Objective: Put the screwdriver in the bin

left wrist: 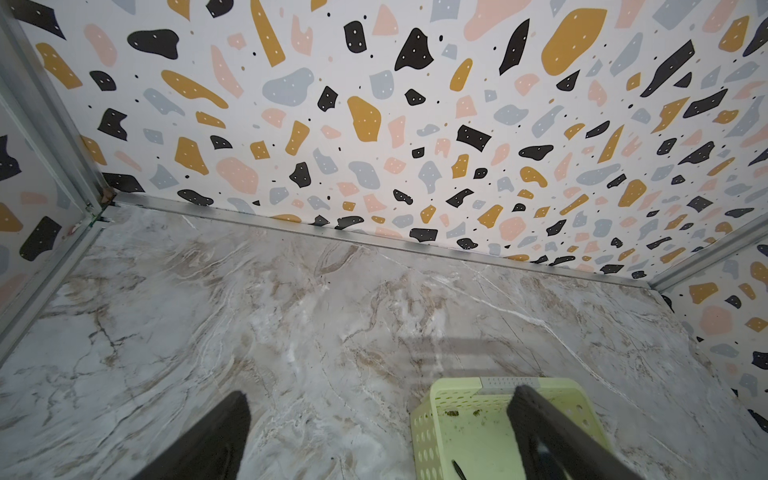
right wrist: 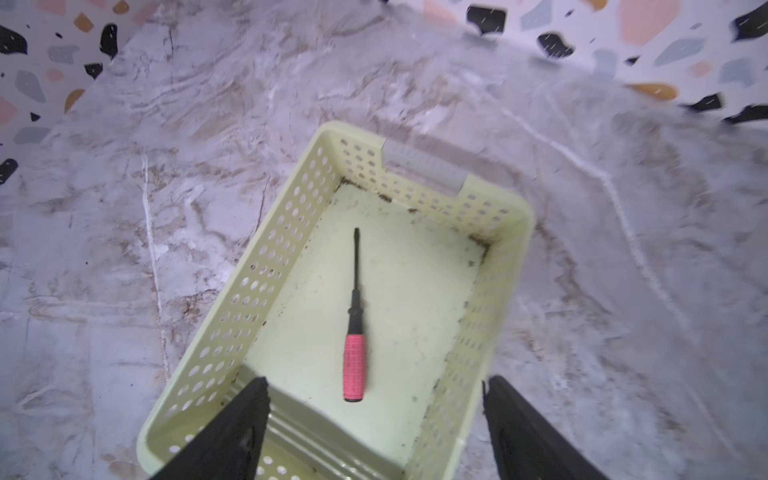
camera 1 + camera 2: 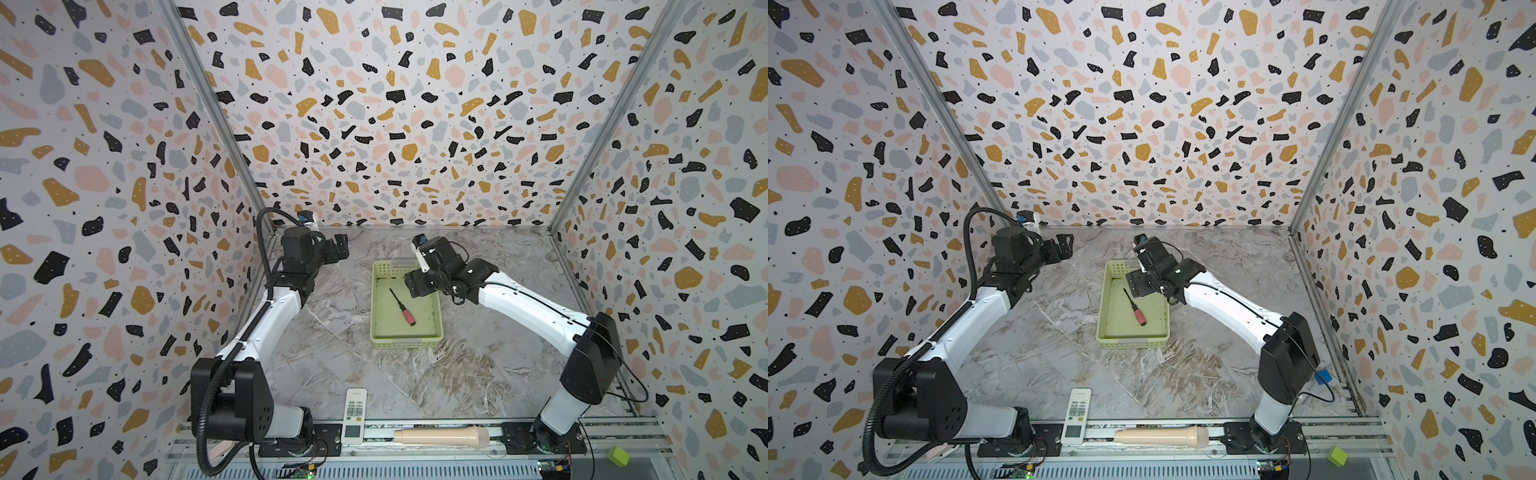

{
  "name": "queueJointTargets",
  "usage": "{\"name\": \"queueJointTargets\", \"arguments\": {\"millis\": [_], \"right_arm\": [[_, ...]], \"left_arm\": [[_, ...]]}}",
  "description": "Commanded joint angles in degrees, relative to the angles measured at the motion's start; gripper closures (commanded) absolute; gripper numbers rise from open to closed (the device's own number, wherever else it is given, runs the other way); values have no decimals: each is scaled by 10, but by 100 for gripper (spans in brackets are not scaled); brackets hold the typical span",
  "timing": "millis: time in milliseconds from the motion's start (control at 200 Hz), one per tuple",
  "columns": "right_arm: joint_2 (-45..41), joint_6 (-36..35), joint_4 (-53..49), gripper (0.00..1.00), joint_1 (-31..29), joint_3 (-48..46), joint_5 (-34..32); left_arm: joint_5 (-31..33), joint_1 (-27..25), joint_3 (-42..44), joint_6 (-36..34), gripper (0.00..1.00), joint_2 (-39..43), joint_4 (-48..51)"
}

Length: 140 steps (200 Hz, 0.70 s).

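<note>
Lying in bin [image 2: 270,266], screwdriver [image 2: 354,332]; right tool [image 2: 376,384] wide, empty; left tool [image 1: 380,395] wide, clear of bin.

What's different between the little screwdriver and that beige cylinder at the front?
The screwdriver is slim, red-handled with a dark shaft; the beige cylinder is thicker, longer and one colour. The screwdriver lies inside the yellow-green bin; the beige cylinder lies on the front rail, outside it. Both lie flat.

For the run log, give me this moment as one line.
screwdriver: flat on bin floor | right gripper: jaws open, empty, above bin | left gripper: jaws open, empty
</note>
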<state>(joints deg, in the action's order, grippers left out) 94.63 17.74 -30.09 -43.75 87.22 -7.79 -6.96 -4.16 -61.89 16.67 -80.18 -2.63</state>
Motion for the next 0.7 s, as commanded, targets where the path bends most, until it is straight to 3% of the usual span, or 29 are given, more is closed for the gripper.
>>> {"name": "queueJointTargets", "arguments": {"millis": [0, 240, 401, 551, 696], "right_arm": [[-51, 12, -23, 1, 23, -22, -26], [-177, 23, 39, 1, 78, -140, -20], [-234, 28, 49, 1, 136, -194, 18], [-286, 14, 74, 1, 150, -239, -17], [-339, -2, 125, 1, 161, -304, -39]], "left_arm": [[18, 4, -5, -6, 0, 7, -20], [40, 4, 22, -20, 1, 30, -45], [37, 4, 63, -24, 0, 48, -100], [58, 4, 124, -60, 0, 74, -181], [102, 4, 146, -85, 0, 88, -193]]}}
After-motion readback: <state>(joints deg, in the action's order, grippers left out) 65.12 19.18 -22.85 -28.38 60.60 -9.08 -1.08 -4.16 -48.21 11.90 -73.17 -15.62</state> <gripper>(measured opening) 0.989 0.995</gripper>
